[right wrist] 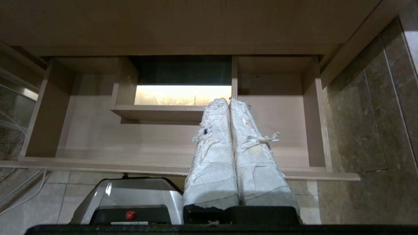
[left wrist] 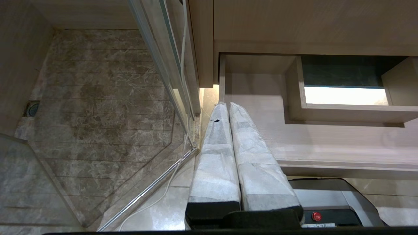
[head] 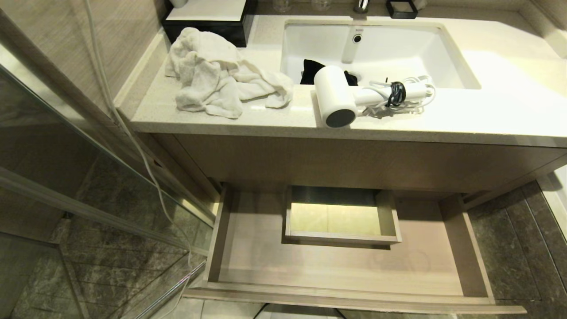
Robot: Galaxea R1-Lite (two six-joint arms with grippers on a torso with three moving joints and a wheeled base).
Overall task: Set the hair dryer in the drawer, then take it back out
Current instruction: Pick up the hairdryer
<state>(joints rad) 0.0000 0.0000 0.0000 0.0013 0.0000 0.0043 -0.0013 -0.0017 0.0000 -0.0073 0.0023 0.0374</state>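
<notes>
The white hair dryer (head: 339, 95) lies on the pale countertop (head: 487, 115) at the sink's front edge, its cord bundled round the handle. Below it the light-wood drawer (head: 336, 266) stands pulled out and holds nothing, with a boxed rectangular cutout (head: 341, 217) at its back. Neither arm shows in the head view. My left gripper (left wrist: 228, 105) hangs shut in front of the drawer's (left wrist: 326, 143) left end. My right gripper (right wrist: 228, 101) hangs shut, holding nothing, before the drawer (right wrist: 98, 140), toward its right side.
A crumpled white towel (head: 217, 75) lies on the counter's left part. A white sink (head: 376, 48) with a dark cloth sits behind the dryer. A glass shower screen (head: 66, 146) and a thin white cable (head: 133, 133) stand at the left. My own base (right wrist: 130, 202) is below the drawer front.
</notes>
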